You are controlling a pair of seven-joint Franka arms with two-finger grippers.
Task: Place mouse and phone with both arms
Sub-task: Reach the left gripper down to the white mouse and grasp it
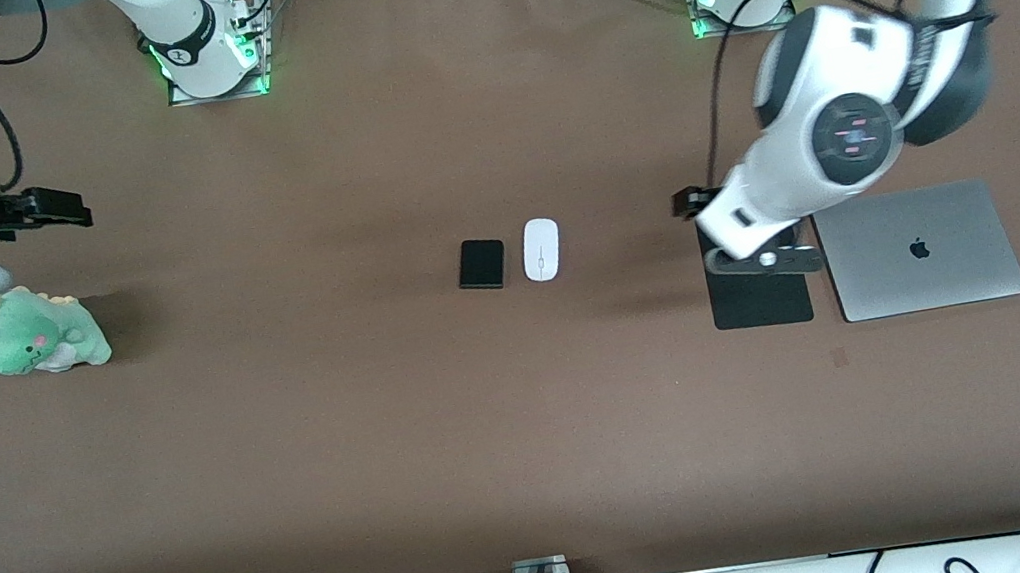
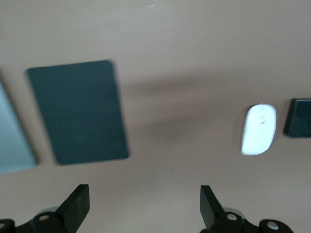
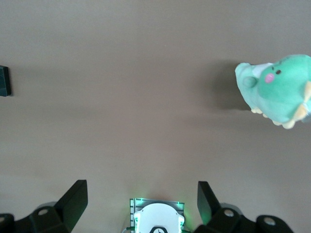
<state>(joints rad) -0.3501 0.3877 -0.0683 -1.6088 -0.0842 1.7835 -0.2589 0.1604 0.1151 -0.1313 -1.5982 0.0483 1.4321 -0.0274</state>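
Nothing is grasped yet: the small glossy white oval mouse (image 1: 542,249) and small glossy black phone (image 1: 481,263) lie side by side mid-table. The spread, empty left gripper (image 2: 145,206) hangs over bare table beside the matte black pad (image 1: 760,298); the right gripper (image 3: 142,204), likewise spread, is held above the green plush dinosaur (image 1: 36,332).

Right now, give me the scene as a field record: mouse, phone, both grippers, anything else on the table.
mouse: white mouse flat on the table's middle, beside the phone, on the side toward the left arm's end
phone: black phone, apart from the mouse, untouched
left gripper: left gripper over bare table beside the black pad, fingers open, empty
right gripper: right gripper at the right arm's end, above the table by the green plush dinosaur, fingers open, empty
other: closed silver laptop beside the pad
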